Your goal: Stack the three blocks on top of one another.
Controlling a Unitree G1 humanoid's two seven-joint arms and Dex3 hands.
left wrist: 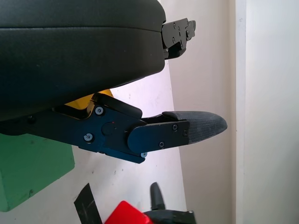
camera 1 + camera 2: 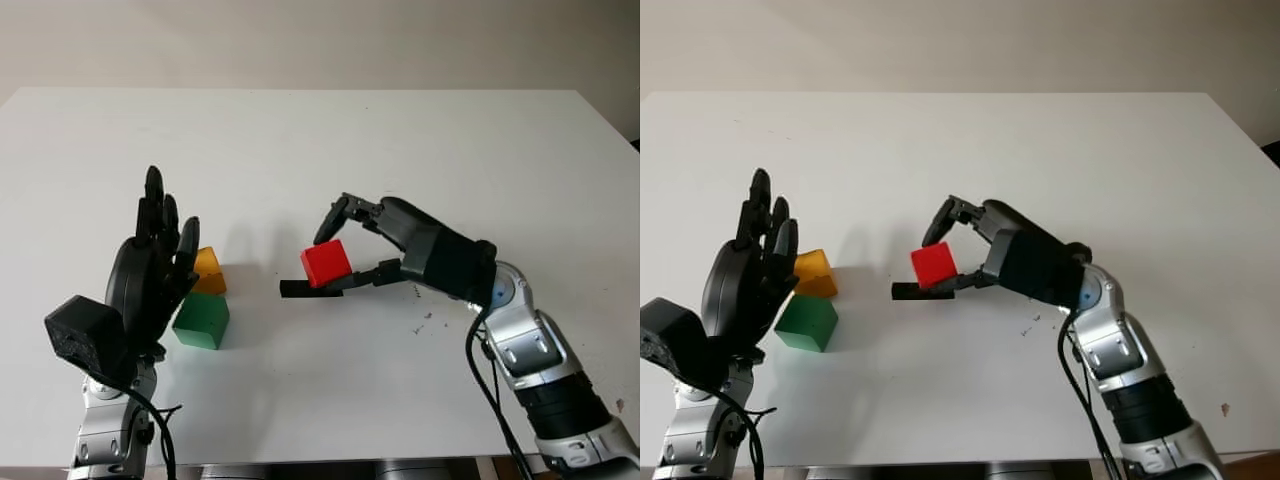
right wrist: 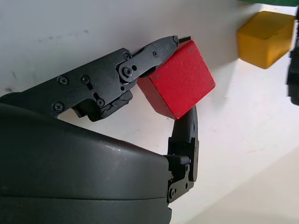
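Red block (image 2: 326, 263): centre of the head view, pinched by the right hand (image 2: 345, 250); it sits tilted in the grip, one corner downward, and looks clear of the desk (image 2: 400, 140).
Right hand grip: in the right wrist view, one finger presses the block's upper edge and another comes up under it; the hold is on edges and a corner, not flat faces.
Green block (image 2: 202, 320): lower left of the head view, on the desk, nothing on top of it.
Yellow block (image 2: 208, 269): just behind the green block, touching or nearly so; I cannot tell which. Also on the desk, unstacked.
Left hand (image 2: 150, 270): lower left, raised upright just beside both blocks, open, holding nothing.
Step in hand: carrying the first block to the black strip at the centre of the desk; judged early, no stack built.
Next move calls for: bringing the red block over the black strip, levelling it so a flat face points down, then lowering before letting go.
Risk (judgement): a tilted release could tip it over; the other blocks and left hand sit well left of the target.
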